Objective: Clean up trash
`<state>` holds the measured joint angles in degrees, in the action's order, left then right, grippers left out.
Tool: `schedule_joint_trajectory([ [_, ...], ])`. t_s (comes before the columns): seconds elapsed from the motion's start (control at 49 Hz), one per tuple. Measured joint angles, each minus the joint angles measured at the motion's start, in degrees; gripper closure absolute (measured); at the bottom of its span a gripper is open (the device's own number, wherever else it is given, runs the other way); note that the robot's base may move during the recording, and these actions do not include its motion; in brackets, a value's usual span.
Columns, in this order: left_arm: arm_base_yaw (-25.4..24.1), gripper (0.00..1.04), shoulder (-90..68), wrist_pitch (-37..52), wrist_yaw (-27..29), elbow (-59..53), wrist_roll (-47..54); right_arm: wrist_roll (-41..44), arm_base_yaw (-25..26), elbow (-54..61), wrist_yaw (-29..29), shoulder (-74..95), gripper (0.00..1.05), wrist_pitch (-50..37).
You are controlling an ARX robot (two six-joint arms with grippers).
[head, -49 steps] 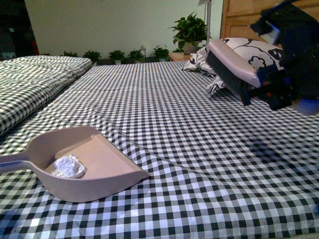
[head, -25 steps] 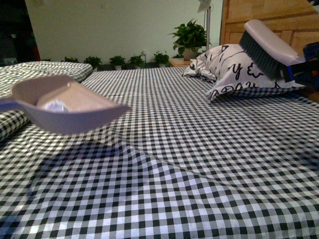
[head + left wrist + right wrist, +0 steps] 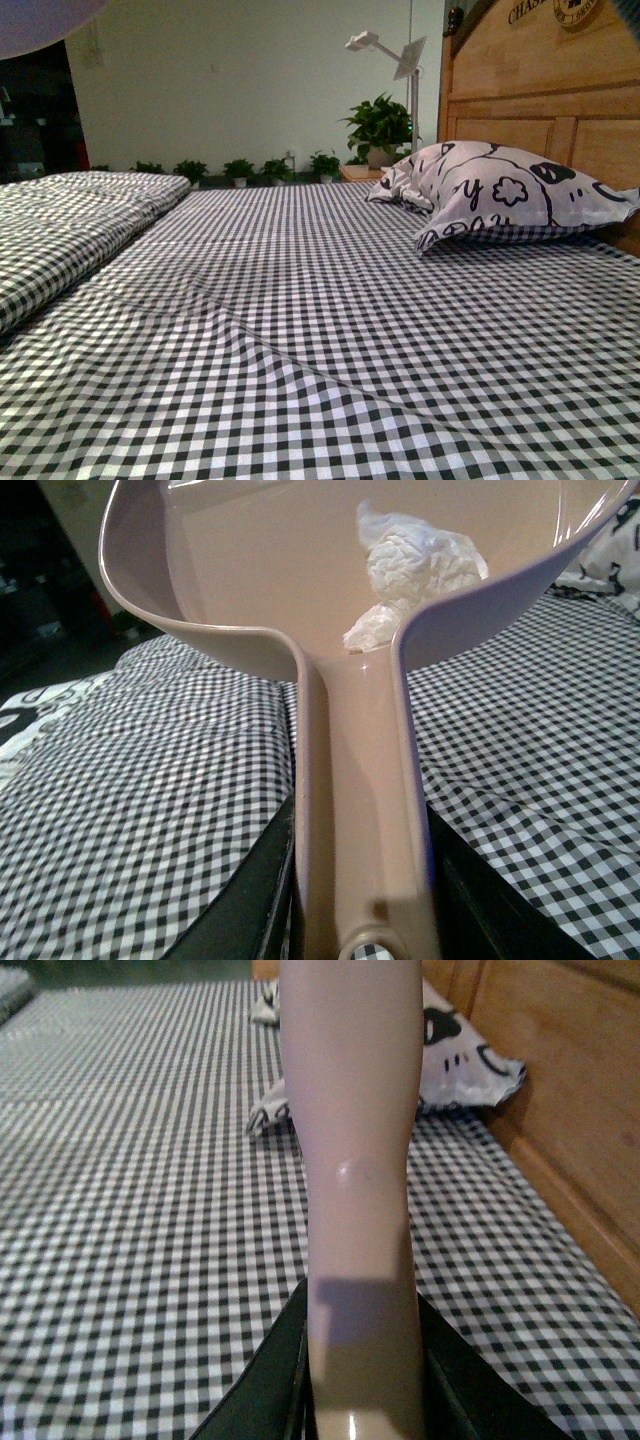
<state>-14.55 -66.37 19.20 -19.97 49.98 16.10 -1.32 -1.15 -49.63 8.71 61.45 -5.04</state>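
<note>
Resting crumpled, trash point(image 3: 420, 575) shows no axis.

A bedroom, it seems: a wide bed point(image 3: 330, 330) under black-and-white checked sheets, a cartoon-print pillow point(image 3: 500, 195) against a carved wooden headboard point(image 3: 540, 90), potted plants point(image 3: 380, 125) along the far wall, and what may be a white lamp point(image 3: 390, 55).

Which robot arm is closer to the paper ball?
Left. Its end effector holds the dustpan containing the paper ball; the right end effector holds a brush handle.
</note>
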Motion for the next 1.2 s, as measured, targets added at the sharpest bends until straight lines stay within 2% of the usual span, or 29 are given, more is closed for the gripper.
schedule_joint_trajectory([
  [0.224, -0.6, 0.76, 11.1, -6.3, -0.4, -3.2, -2.1, -2.2, 1.9, 4.2, -1.2, -11.6, 0.84, -1.9],
  [0.408, -3.3, 0.76, 18.1, -10.1, -1.1, -4.7, -2.9, -2.4, 3.3, 7.0, -3.5, -18.3, 0.84, -0.8],
  [0.714, -8.3, 0.76, 29.5, -17.4, -6.3, -9.7, -4.7, -2.5, 6.0, 9.3, -6.4, -26.4, 0.84, 0.8],
  [0.897, -10.6, 0.76, 30.9, -18.4, -8.7, -10.9, -5.6, -2.6, 6.6, 9.5, -7.0, -27.8, 0.84, 1.3],
  [1.203, -11.0, 0.76, 30.9, -18.4, -9.9, -10.9, -7.2, -2.6, 5.2, 9.5, -6.4, -27.5, 0.84, 2.4],
])
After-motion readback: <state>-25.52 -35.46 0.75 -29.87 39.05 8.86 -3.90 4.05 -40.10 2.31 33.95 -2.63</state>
